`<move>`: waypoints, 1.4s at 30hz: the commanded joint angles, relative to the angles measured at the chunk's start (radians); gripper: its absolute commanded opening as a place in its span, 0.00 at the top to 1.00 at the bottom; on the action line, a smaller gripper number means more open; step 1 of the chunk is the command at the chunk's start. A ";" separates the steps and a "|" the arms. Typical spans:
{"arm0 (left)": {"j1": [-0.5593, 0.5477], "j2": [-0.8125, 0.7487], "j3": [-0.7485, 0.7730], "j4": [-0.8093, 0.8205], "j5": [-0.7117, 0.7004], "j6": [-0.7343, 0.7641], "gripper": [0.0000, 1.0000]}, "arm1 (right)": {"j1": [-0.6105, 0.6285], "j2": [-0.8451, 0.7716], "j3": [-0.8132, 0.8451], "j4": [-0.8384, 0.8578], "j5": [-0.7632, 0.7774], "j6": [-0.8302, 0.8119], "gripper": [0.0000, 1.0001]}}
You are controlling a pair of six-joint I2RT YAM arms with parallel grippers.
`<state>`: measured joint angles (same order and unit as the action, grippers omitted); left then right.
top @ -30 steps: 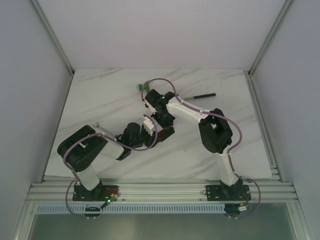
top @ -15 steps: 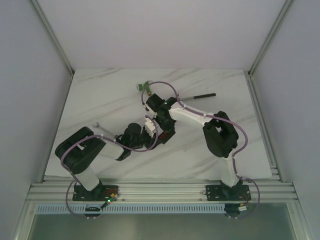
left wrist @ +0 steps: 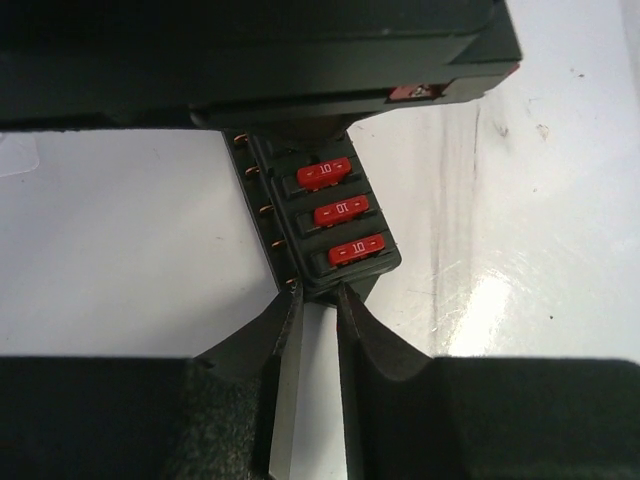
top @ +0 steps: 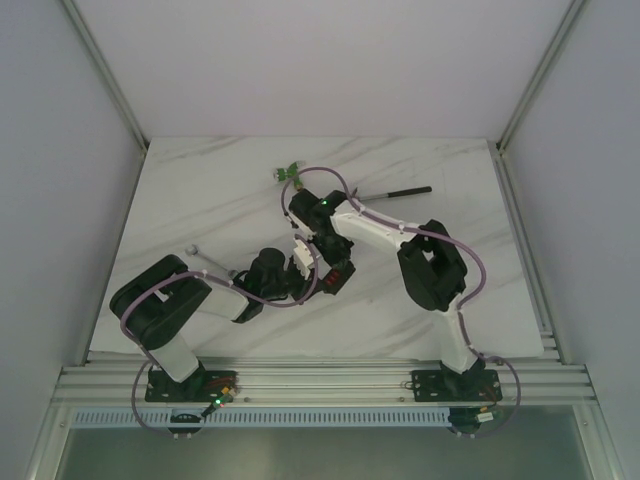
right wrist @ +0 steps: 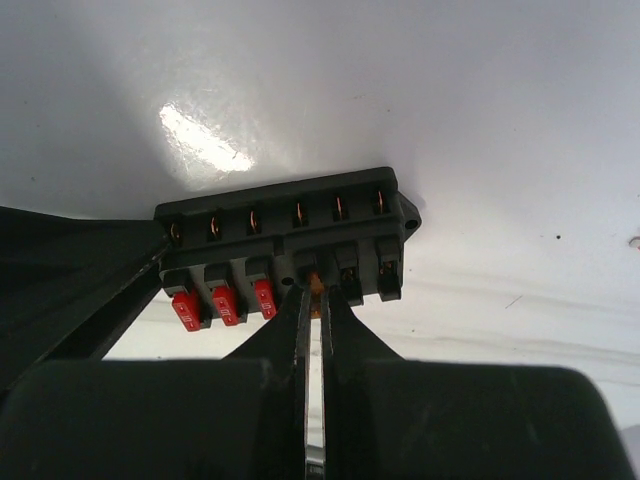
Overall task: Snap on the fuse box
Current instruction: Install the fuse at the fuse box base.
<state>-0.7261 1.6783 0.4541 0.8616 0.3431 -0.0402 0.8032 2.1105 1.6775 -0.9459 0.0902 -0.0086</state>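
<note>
Left gripper (left wrist: 318,296) reaches in low from the left, fingers nearly together at the end of the fuse box (left wrist: 318,215) (can't tell if gripping). Right gripper (right wrist: 315,295) points down, clamped on orange fuse (right wrist: 315,283) at the box, mid-table (top: 200,200). Hammer (top: 400,190) lies behind.

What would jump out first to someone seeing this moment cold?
The black fuse box sits at the centre of the table, with three red fuses filling one half of its row. The right hand pinches a tiny orange fuse at an empty slot; the left hand sits at the box's end.
</note>
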 commanded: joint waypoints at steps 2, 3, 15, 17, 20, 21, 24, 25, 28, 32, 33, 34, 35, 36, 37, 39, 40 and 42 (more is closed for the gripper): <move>-0.017 0.004 -0.013 0.000 0.009 -0.004 0.70 | 0.005 0.286 -0.013 0.054 -0.054 -0.004 1.00; -0.016 -0.001 -0.017 0.002 0.001 -0.004 0.69 | 0.005 0.302 -0.010 0.054 -0.052 -0.007 1.00; -0.016 -0.095 -0.067 0.021 -0.057 -0.034 0.44 | 0.013 0.028 -0.091 0.112 -0.052 0.046 0.93; -0.018 -0.110 -0.076 0.024 -0.064 -0.046 0.40 | 0.013 -0.018 -0.090 0.117 -0.055 0.055 0.87; -0.023 -0.127 -0.084 0.009 -0.091 -0.056 0.37 | 0.017 -0.073 -0.091 0.124 -0.052 0.069 0.80; -0.027 -0.132 -0.085 0.002 -0.098 -0.058 0.36 | 0.017 -0.088 -0.093 0.127 -0.049 0.075 0.78; -0.040 -0.138 -0.089 -0.001 -0.128 -0.065 0.32 | 0.017 -0.135 -0.111 0.134 -0.031 0.088 0.70; -0.046 -0.136 -0.091 -0.001 -0.139 -0.069 0.31 | 0.017 -0.151 -0.118 0.140 -0.023 0.093 0.69; -0.062 -0.129 -0.093 0.010 -0.173 -0.078 0.30 | 0.017 -0.205 -0.146 0.160 -0.012 0.101 0.66; -0.081 -0.115 -0.085 0.026 -0.217 -0.080 0.29 | 0.015 -0.291 -0.196 0.202 0.000 0.104 0.64; -0.084 -0.111 -0.085 0.031 -0.230 -0.080 0.28 | 0.012 -0.305 -0.210 0.213 -0.002 0.102 0.64; -0.086 -0.106 -0.083 0.038 -0.238 -0.078 0.28 | 0.009 -0.317 -0.226 0.225 -0.004 0.102 0.64; -0.087 -0.097 -0.081 0.042 -0.247 -0.075 0.27 | 0.005 -0.325 -0.246 0.239 -0.006 0.102 0.65; -0.087 -0.091 -0.076 0.043 -0.254 -0.069 0.27 | 0.001 -0.331 -0.263 0.251 -0.011 0.101 0.65; -0.087 -0.084 -0.069 0.042 -0.259 -0.062 0.26 | -0.005 -0.332 -0.276 0.261 -0.014 0.099 0.65; -0.087 -0.069 -0.052 0.036 -0.260 -0.049 0.26 | -0.010 -0.326 -0.296 0.278 -0.022 0.095 0.66; -0.087 -0.064 -0.045 0.035 -0.260 -0.043 0.27 | -0.011 -0.325 -0.303 0.287 -0.027 0.093 0.67; -0.087 -0.055 -0.034 0.034 -0.259 -0.036 0.26 | -0.014 -0.316 -0.312 0.301 -0.039 0.089 0.68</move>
<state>-0.8093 1.6016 0.3843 0.8715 0.1047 -0.1043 0.7979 1.7779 1.3987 -0.6868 0.0738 0.0818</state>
